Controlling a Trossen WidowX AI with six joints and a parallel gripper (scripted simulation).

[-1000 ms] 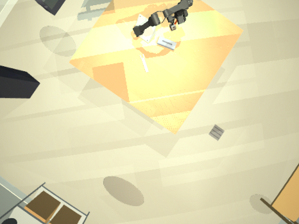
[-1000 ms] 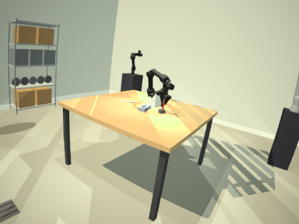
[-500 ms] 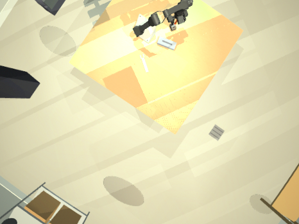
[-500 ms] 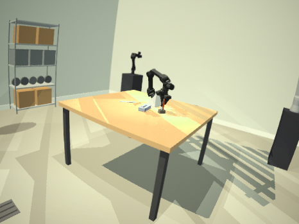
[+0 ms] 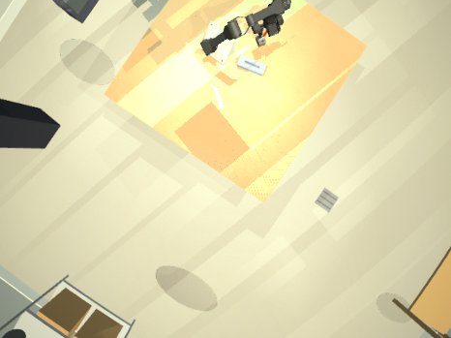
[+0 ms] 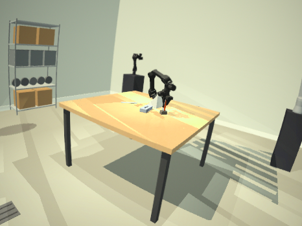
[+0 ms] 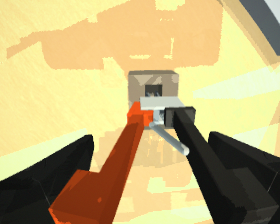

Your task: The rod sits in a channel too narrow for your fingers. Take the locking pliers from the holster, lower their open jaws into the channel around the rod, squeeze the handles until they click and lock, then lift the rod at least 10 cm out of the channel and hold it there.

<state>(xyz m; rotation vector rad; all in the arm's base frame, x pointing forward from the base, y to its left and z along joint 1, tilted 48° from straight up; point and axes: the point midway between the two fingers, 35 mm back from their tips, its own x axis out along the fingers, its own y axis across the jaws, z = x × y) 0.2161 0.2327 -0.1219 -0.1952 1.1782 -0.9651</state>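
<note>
While we get ready to grab the pliers (image 5: 265,34) (image 6: 165,105) (image 7: 121,165), our gripper (image 5: 267,29) (image 6: 166,101) (image 7: 151,138) is wide open, holding nothing, and should close on their smooth red and black handles, low in the wrist view. Mid-frame, their metal nose stands in the boxy grey holster (image 5: 260,43) (image 6: 163,113) (image 7: 152,80). Up top in the top view, we see the flat, pale block (image 5: 241,64) (image 6: 144,110) with its thin slot, but can't make out the rod.
</note>
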